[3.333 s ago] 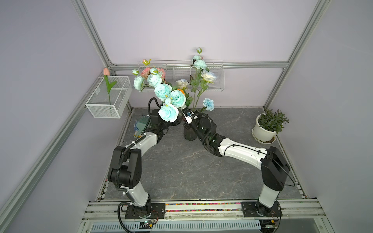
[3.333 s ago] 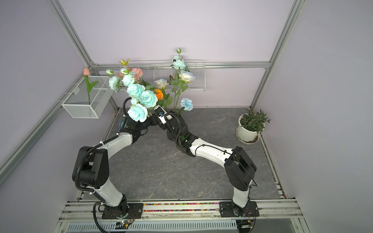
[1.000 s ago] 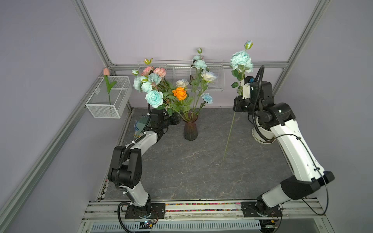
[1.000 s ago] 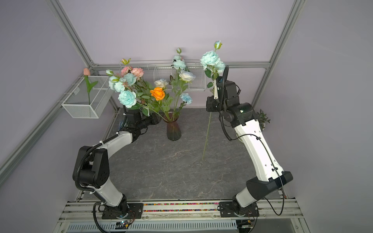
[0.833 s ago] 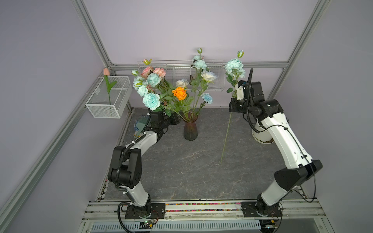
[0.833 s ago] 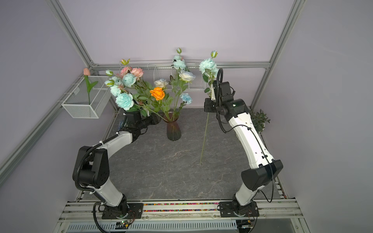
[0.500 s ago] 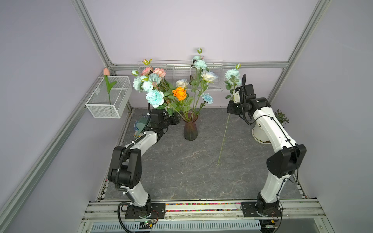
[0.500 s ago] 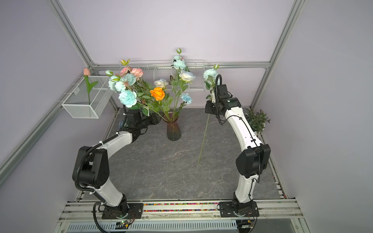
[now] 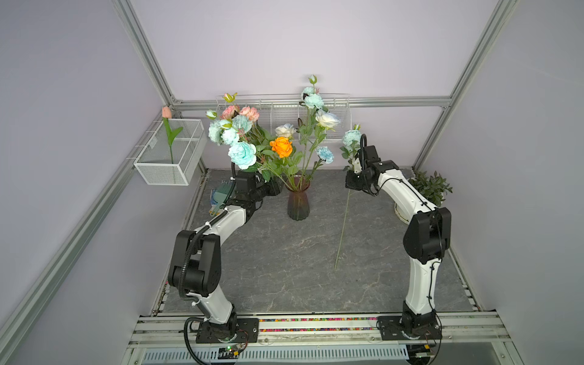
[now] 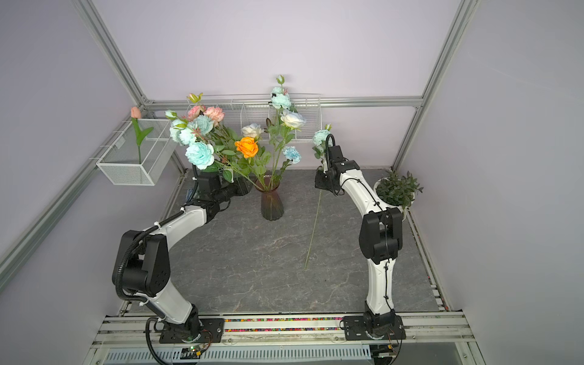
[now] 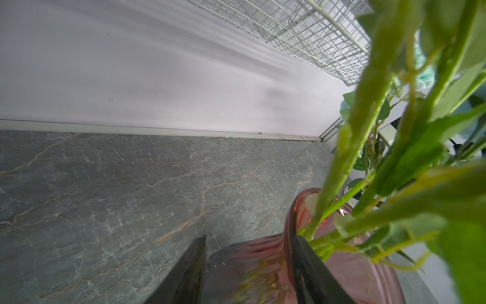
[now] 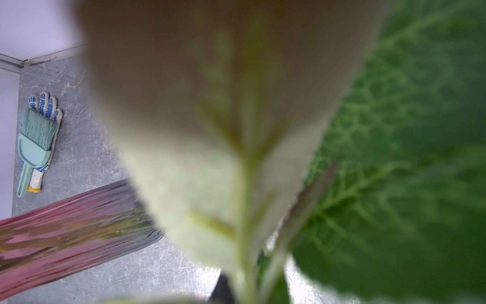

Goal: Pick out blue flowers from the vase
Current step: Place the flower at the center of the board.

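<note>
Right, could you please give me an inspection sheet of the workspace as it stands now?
Surface: grey veined table, no spills seen.
Job's things: vase upright, holding blue flowers; one held flower outside it.
Clutter: brush, glove, potted plant.
Grippers: right gripper shut on held flower's stem; left gripper part open beside vase, contact unclear.
Cables: black cable along left arm; nothing seen loose.
Surroundings: wire basket with pink tulip; wire rack behind.
</note>
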Available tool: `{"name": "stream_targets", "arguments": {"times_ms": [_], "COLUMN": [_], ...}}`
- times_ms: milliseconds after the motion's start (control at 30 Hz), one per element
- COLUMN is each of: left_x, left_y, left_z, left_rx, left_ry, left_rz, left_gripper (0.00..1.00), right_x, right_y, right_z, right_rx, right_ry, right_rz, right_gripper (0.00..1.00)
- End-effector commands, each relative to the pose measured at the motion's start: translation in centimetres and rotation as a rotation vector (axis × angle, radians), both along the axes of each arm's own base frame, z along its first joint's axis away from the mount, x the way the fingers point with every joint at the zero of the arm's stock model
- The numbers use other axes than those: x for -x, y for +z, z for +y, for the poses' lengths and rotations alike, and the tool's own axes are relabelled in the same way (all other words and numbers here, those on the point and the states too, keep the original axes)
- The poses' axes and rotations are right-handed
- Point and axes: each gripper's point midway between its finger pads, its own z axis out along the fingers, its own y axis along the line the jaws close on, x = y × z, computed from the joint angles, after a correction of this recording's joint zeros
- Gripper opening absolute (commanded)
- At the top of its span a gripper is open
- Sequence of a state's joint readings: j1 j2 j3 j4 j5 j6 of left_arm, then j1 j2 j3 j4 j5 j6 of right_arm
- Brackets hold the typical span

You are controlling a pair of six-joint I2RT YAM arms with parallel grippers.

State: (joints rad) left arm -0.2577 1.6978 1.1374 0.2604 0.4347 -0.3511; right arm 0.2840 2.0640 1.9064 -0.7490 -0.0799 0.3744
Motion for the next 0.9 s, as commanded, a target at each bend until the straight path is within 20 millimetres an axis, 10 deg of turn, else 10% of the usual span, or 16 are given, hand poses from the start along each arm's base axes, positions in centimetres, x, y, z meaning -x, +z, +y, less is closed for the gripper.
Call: {"name": "stream_targets", "arguments": {"times_ms": [0, 300, 867], "left_x": [0.4, 0.6, 0.3], "left_y": [-0.2, -0.7, -0.2], "left_z": [0.0, -0.2, -0.3], "left_rx": [-0.021, -0.009, 0.002], "left_ry": [0.000, -0.006, -0.008], "left_rz": [0.018, 0.022, 0.018], "left_gripper": [0.54, 0.54, 0.54], "right_x": [1.1, 5.8, -1.9], "right_y": [-1.7, -5.0, -10.1], "right_z": [0.7, -0.1, 4.8], "right_rx": [-0.032, -0.048, 0.042], "right_ry": [-0.010, -0.067, 0.057], "right_rz": [0.032, 0.055, 0.172], "right_gripper": [0.07, 0.07, 0.07]}}
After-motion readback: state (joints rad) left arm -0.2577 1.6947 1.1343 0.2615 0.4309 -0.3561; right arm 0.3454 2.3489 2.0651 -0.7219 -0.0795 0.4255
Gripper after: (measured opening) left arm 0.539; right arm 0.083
